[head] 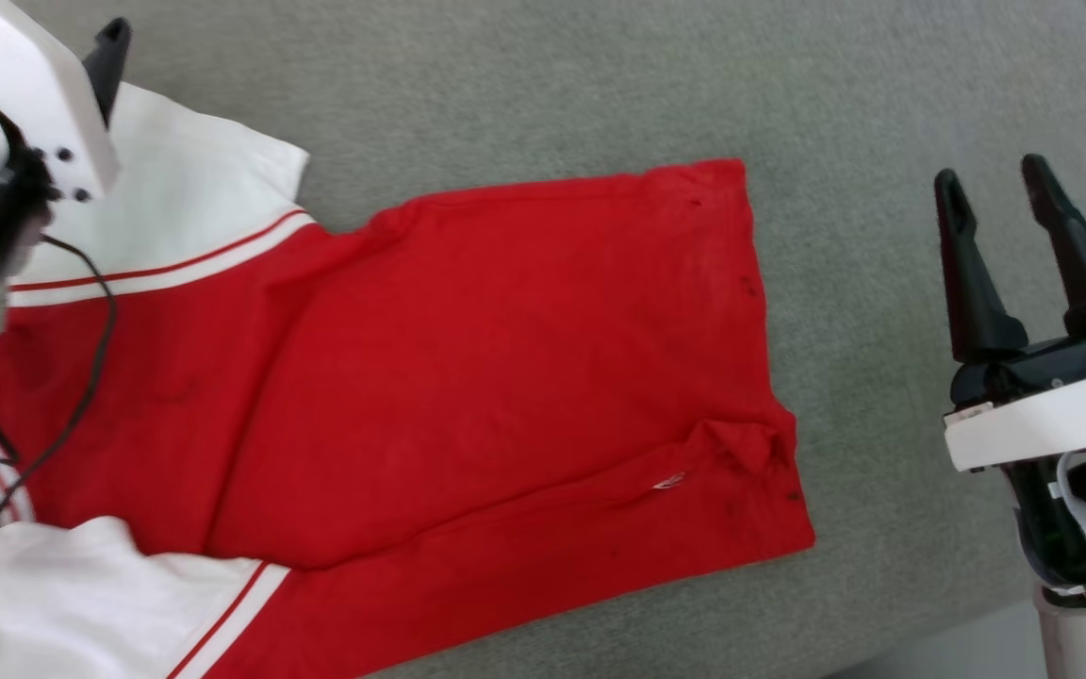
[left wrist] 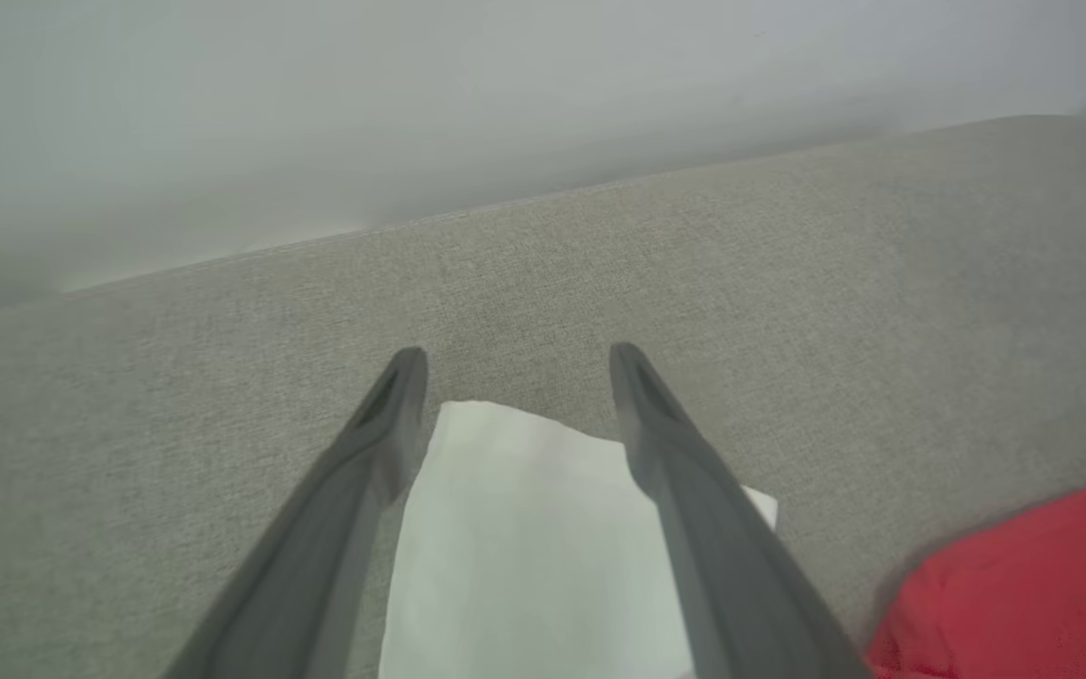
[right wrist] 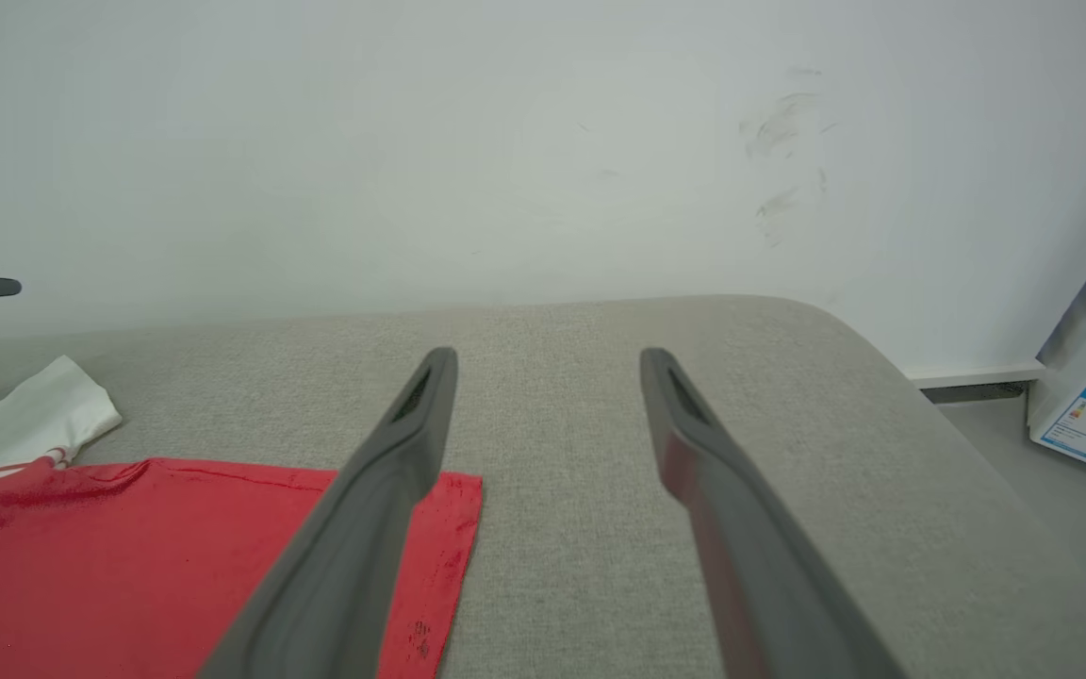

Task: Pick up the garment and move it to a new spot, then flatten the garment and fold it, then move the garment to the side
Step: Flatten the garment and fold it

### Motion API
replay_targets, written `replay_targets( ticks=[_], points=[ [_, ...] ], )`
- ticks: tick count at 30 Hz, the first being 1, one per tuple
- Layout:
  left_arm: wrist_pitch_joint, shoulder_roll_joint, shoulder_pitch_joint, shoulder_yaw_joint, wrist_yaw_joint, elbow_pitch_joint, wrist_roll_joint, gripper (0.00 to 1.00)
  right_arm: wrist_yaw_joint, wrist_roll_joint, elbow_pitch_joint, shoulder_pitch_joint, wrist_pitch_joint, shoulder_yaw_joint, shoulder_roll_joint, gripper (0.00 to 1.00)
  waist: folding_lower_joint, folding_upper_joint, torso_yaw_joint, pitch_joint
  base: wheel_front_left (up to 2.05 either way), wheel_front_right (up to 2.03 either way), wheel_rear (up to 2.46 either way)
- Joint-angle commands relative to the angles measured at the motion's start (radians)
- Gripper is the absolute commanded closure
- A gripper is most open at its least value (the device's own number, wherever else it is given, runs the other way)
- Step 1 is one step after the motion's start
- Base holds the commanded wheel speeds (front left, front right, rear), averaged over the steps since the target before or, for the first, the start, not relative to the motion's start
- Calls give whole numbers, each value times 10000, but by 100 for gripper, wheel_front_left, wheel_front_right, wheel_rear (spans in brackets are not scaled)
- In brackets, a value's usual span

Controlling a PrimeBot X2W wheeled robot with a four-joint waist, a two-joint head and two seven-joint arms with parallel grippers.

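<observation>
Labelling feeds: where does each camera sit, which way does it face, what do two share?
Head: on the head, looking down at the red jersey on the grey cushion; open right gripper at right.
Left wrist: faces along the open left gripper, over the white sleeve, toward the wall.
Right wrist: faces along its own fingers, across the cushion to the wall.
Wrist views share jersey, cushion, wall.
</observation>
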Motion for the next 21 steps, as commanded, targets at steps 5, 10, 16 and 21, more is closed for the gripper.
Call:
replay_targets(
  ticks=[5,10,16,21],
  points=[
    [2769,705,-843,-147,154,656,-561,0,-4,176,327,-222,-213,243,208,0,-2,-1,-898,878,0,0,0],
    [4514,1204,-750,-329,554,886,-767,0,-4,338,669,-230,-344,394,270,0,-2,-1,-1130,1134,0,0,0],
    [5267,1206,-123,-824,985,1160,-610,71,-4,740,924,-395,-348,657,198,0,-2,-1,-1231,1279,0,0,0],
    [4622,818,236,-740,1085,1295,-699,100,-4,1020,1088,-517,-185,729,-57,0,-2,-1,-1107,1132,0,0,0]
  ],
)
